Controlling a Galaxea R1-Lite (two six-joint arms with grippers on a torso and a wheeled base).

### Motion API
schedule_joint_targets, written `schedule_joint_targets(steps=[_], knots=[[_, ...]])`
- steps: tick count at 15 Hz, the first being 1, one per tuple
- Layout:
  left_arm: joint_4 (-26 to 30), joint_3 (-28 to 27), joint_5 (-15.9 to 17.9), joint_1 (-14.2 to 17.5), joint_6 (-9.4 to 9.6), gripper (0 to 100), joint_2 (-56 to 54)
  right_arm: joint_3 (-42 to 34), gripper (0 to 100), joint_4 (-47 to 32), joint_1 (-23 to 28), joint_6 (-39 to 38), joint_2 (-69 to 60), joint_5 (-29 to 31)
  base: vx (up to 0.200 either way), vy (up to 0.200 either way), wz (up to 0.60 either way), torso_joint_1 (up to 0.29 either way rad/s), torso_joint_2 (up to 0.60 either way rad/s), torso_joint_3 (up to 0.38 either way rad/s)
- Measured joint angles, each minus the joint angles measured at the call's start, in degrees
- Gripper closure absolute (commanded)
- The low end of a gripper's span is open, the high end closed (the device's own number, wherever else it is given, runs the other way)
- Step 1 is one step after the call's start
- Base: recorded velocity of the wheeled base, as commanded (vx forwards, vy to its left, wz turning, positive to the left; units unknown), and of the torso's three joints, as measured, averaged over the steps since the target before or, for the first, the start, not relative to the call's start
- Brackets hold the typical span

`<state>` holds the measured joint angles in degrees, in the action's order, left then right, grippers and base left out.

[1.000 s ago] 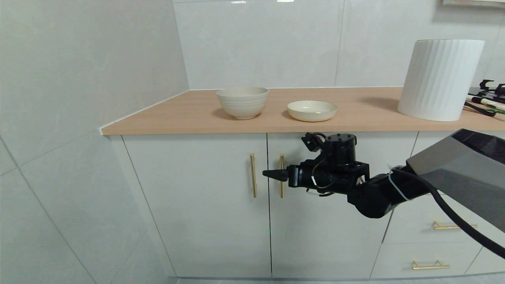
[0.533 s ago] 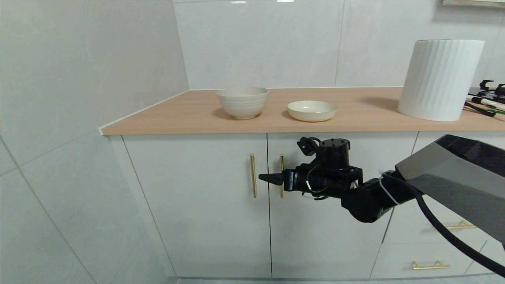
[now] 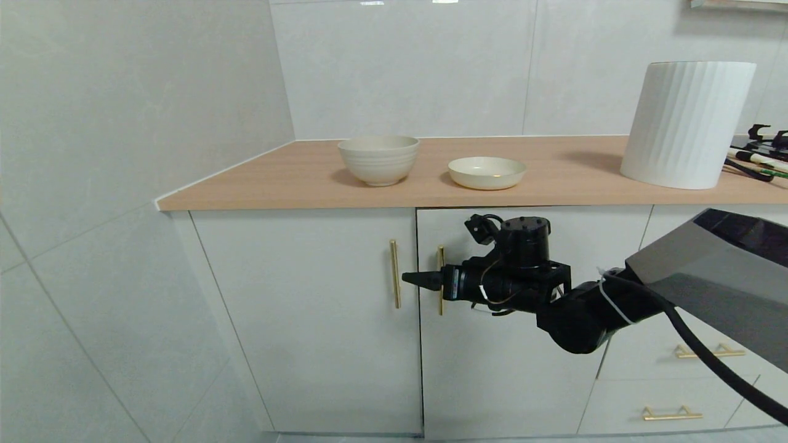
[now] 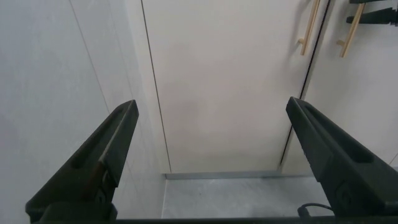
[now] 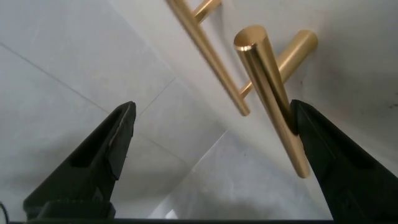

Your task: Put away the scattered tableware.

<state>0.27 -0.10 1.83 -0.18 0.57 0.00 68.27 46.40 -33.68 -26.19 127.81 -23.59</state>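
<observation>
A cream ribbed bowl and a shallow cream dish stand on the wooden countertop. Below them my right gripper is at the gold handle of the right cabinet door, which stands slightly ajar. In the right wrist view that gripper is open, and the handle lies between its fingers, close to one finger. My left gripper is open with nothing in it, low in front of the left cabinet door.
A tall white ribbed container stands at the counter's right, with dark utensils beside it. The left door's gold handle is next to the gripped one. Drawers with gold pulls are lower right. A tiled wall closes the left side.
My right gripper has shifted left and a little down onto the right door's handle. The right door has come slightly ajar, its handle a touch lower in view.
</observation>
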Motion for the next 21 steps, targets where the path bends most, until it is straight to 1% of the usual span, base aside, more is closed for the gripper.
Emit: schedule_joint_targets(steps=[3, 8, 13, 16, 18, 21], knots=[[0.0, 0.0, 0.0, 0.0, 0.00, 0, 0.0, -1.8, 0, 0.0, -0.4, 0.0, -1.5, -1.8, 0.000, 0.000, 0.00, 0.000, 0.00, 0.000], [0.0, 0.0, 0.0, 0.0, -0.02, 0, 0.0, -10.0, 0, 0.3, -2.4, -0.1, -7.0, -3.7, 0.000, 0.000, 0.00, 0.000, 0.00, 0.000], [0.0, 0.0, 0.0, 0.0, -0.02, 0, 0.0, -20.4, 0, 4.9, -4.4, -0.5, -13.6, -3.9, 0.000, 0.000, 0.00, 0.000, 0.00, 0.000], [0.0, 0.0, 0.0, 0.0, 0.00, 0, 0.0, -23.7, 0, 7.1, -4.8, -0.6, -16.3, -3.9, 0.000, 0.000, 0.00, 0.000, 0.00, 0.000], [0.0, 0.0, 0.0, 0.0, 0.24, 0, 0.0, -27.5, 0, 8.9, -5.4, -0.8, -19.0, -4.0, 0.000, 0.000, 0.00, 0.000, 0.00, 0.000], [0.0, 0.0, 0.0, 0.0, 0.22, 0, 0.0, -30.8, 0, 9.4, -7.0, -1.0, -22.3, -3.7, 0.000, 0.000, 0.00, 0.000, 0.00, 0.000]])
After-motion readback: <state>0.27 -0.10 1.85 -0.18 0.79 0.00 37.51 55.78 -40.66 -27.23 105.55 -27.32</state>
